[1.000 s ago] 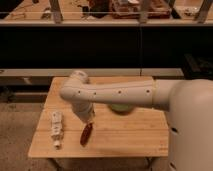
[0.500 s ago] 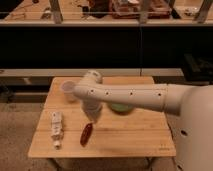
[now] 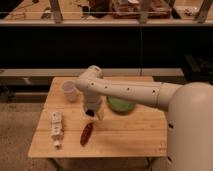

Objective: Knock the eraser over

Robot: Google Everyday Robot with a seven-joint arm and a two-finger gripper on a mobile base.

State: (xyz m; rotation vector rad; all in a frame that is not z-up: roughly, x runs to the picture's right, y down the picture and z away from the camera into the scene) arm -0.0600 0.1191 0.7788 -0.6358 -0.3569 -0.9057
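The eraser (image 3: 90, 114) sits dark on the desk (image 3: 135, 131), just under the gripper (image 3: 93, 106); the gripper's state I cannot tell. Likely light and stiff; push near its top, no grasp.

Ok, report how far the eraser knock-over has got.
Done: approach; the pincer hangs low over the light wooden table, between the white cup and round green bowl. In hand: seemingly lining up the push. Left: the knock itself; the small black rectangular eraser is visible just under the pincer, and no topple is confirmed.
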